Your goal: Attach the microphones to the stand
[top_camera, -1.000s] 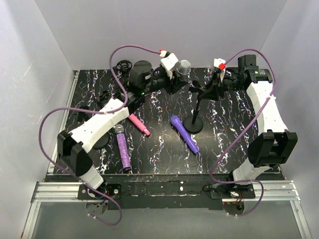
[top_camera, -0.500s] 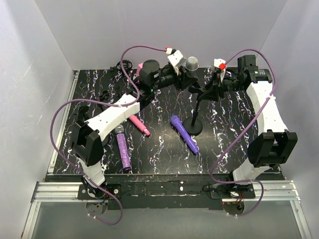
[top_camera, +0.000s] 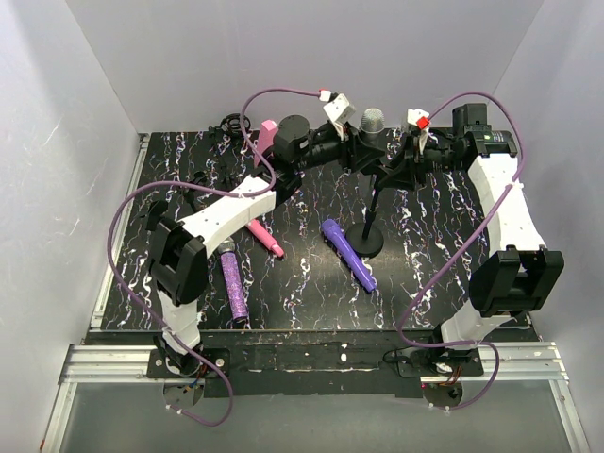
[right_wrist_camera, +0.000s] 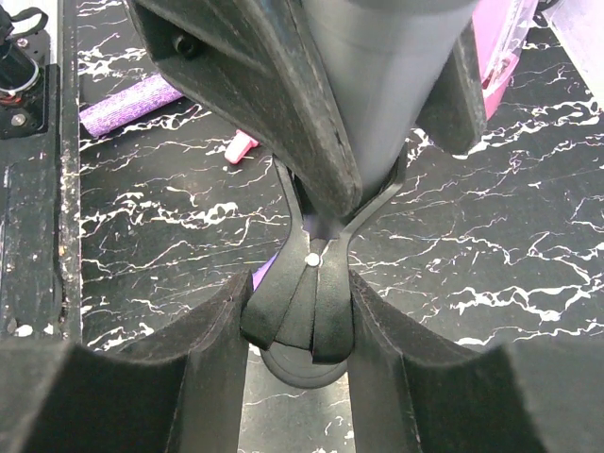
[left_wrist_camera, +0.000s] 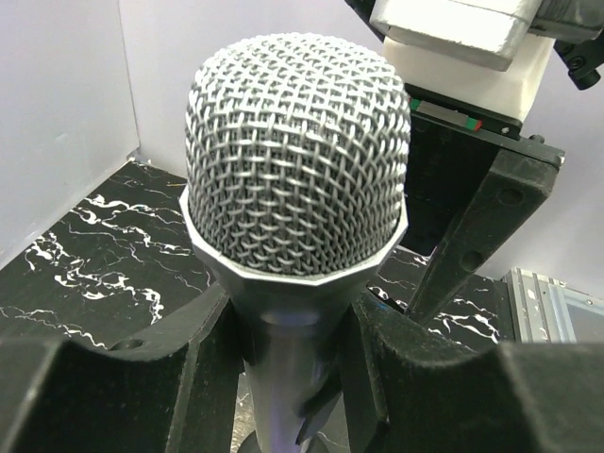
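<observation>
My left gripper [top_camera: 361, 143] [left_wrist_camera: 283, 373] is shut on the silver-grey microphone [top_camera: 371, 124] [left_wrist_camera: 297, 160], held upright at the back of the table. Its grey body [right_wrist_camera: 387, 85] stands in the open fork of the stand's black clip [right_wrist_camera: 307, 307]. My right gripper [top_camera: 404, 168] [right_wrist_camera: 300, 326] is shut on that clip atop the stand [top_camera: 365, 236]. The pink microphone [top_camera: 265, 237], the smooth violet one [top_camera: 349, 255] and the glittery purple one [top_camera: 232, 281] lie on the black marbled table [top_camera: 302, 293].
A pink cone-shaped block [top_camera: 268, 132] stands at the back behind my left arm. A coil of black cable [top_camera: 229, 123] lies at the back left. White walls close in the table on three sides.
My left arm has carried the silver-grey microphone to the right, up to the stand's clip. The right arm has stayed on the clip.
</observation>
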Controlling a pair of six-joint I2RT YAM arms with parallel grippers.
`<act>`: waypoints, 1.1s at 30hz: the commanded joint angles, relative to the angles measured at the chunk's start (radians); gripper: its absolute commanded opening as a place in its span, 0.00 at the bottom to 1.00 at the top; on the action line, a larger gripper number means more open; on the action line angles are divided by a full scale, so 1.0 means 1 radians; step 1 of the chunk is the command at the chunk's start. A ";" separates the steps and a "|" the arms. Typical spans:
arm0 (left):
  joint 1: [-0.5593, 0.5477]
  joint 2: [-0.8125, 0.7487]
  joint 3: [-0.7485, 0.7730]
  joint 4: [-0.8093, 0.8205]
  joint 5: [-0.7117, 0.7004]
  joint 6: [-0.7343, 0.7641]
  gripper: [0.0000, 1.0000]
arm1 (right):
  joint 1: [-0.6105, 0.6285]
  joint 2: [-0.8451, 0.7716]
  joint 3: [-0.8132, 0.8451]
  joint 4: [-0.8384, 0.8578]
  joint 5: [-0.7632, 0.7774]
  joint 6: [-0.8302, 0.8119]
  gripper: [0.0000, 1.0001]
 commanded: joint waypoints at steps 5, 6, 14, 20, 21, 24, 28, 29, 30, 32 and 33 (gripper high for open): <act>-0.046 0.064 0.145 -0.101 0.073 0.031 0.00 | 0.008 -0.013 0.023 0.023 -0.052 0.031 0.22; -0.050 0.066 0.149 -0.119 0.076 0.043 0.00 | 0.008 -0.012 0.023 0.026 -0.055 0.034 0.25; -0.052 0.045 0.099 -0.080 0.067 0.048 0.00 | 0.010 -0.042 -0.045 0.138 -0.051 0.164 0.58; -0.052 0.046 0.088 -0.058 0.061 0.042 0.00 | 0.008 -0.094 -0.131 0.278 0.003 0.258 0.63; -0.052 0.046 0.089 -0.056 0.058 0.042 0.00 | 0.008 -0.093 -0.129 0.269 0.008 0.255 0.63; -0.052 0.045 0.094 -0.063 0.055 0.050 0.00 | 0.005 -0.094 -0.120 0.227 0.017 0.218 0.63; -0.052 0.045 0.103 -0.086 0.053 0.067 0.00 | -0.009 -0.108 -0.126 0.207 0.003 0.203 0.65; -0.052 0.045 0.103 -0.090 0.053 0.071 0.00 | -0.016 -0.108 -0.122 0.192 -0.001 0.190 0.66; -0.052 0.045 0.108 -0.096 0.050 0.077 0.00 | -0.023 -0.108 -0.116 0.175 -0.009 0.178 0.66; -0.052 0.045 0.112 -0.107 0.048 0.085 0.00 | -0.032 -0.104 -0.109 0.155 -0.011 0.155 0.66; -0.053 0.046 0.112 -0.109 0.050 0.085 0.00 | -0.030 -0.101 -0.105 0.143 -0.009 0.146 0.66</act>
